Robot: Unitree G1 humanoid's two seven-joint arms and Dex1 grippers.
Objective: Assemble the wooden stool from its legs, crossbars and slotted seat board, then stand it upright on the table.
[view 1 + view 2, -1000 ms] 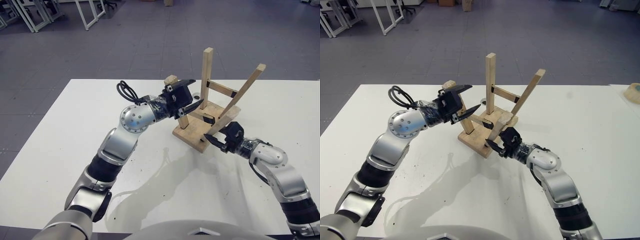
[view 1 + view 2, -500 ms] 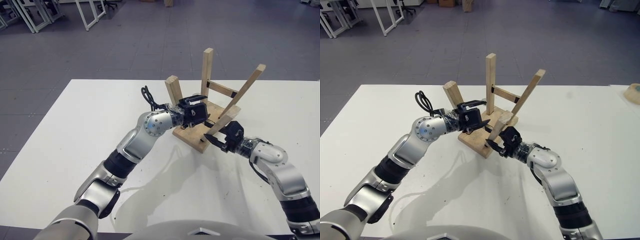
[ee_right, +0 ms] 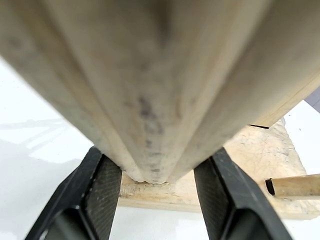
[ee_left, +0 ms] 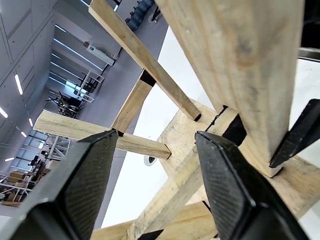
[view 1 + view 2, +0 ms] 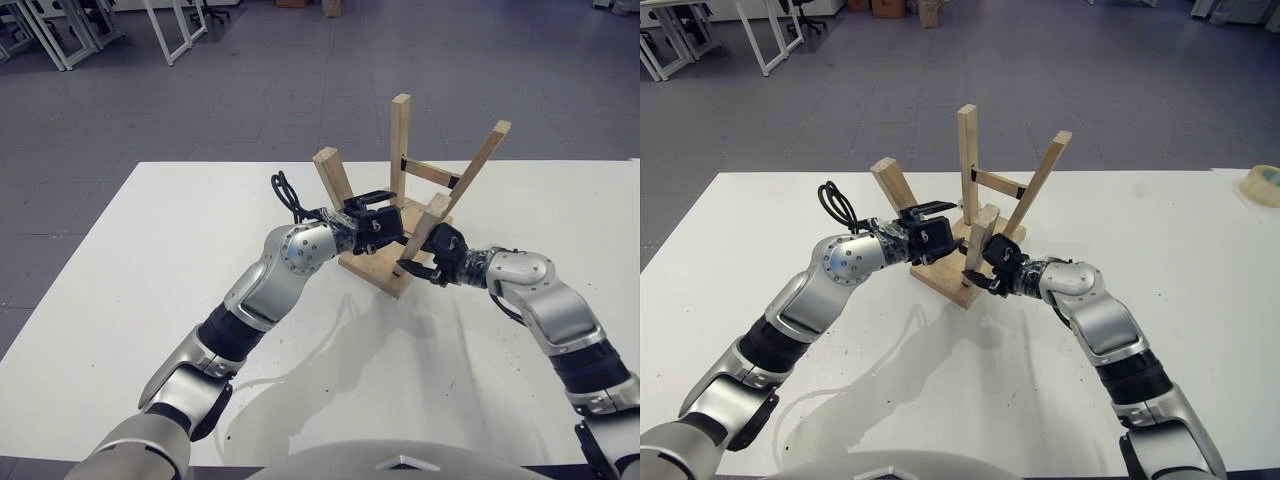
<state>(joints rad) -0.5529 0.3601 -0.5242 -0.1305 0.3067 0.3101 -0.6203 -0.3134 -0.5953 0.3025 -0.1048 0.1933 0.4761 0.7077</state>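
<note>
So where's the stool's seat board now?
In the left eye view the seat board sits on the table, legs up, between the left end effector and right end effector.

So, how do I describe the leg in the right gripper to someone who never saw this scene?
On the white table the stool lies seat down, legs up. The leg is the one nearest the robot, and the only one clamped low down by the right gripper.

Seat board [image 5: 372, 272], legs [image 5: 400, 140], crossbars [image 5: 432, 174]: pale raw wood, faint grain, black marks at joints. Near leg [image 3: 150, 100]: grey smudges. Left gripper [image 4: 156, 136], right gripper [image 3: 157, 175]: black, finely dotted pads. Table [image 5: 130, 260]: white, dark specks near. Floor [image 5: 250, 90]: grey.
</note>
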